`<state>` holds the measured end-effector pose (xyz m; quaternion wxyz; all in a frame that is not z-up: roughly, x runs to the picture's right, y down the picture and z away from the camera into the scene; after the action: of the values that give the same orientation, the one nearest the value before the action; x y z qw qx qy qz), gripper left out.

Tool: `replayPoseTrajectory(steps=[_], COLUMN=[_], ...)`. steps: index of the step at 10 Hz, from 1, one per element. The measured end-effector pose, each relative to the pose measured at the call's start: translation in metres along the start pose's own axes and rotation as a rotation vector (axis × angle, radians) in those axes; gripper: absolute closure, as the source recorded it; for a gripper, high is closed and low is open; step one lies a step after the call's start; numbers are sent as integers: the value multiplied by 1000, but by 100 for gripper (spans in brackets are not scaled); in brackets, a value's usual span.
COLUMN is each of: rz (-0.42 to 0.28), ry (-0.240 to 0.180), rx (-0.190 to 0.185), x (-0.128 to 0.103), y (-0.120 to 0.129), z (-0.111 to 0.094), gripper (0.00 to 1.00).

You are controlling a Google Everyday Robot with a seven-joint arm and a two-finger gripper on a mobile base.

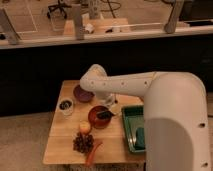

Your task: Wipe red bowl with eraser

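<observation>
The red bowl (98,119) sits on the wooden table (60,145), near its middle. A small dark shape at my gripper's end shows over the bowl towards its far right side. My gripper (108,104) hangs from the white arm just above the bowl's far rim. I cannot tell whether it holds the eraser.
A purple bowl (81,93) stands behind the red bowl, and a white cup with dark contents (65,106) to the left. An orange fruit (85,127), dark grapes (83,143) and a red pepper (93,153) lie in front. A green tray (132,129) sits at the right.
</observation>
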<state>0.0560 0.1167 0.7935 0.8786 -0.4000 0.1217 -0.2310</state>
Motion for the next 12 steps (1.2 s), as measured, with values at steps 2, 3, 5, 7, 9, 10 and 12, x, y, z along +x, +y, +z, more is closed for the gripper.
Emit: replayPoseTrajectory(steps=[2,3,5,7,9,10,12], rz=[-2,-10,-37,-69,-100,-110,-126], ry=[24,38,43,31,-2,-11,-17], rx=[5,12,23,25,22,23,19], x=[-2,-10,-28,-43,-51,-51,-49], y=[-14,-20,-26,-21,-8,-1,15], z=[-4,-9,-16,-19,-19,-19,-17], gripper=[100,100,100,100,100,100,100])
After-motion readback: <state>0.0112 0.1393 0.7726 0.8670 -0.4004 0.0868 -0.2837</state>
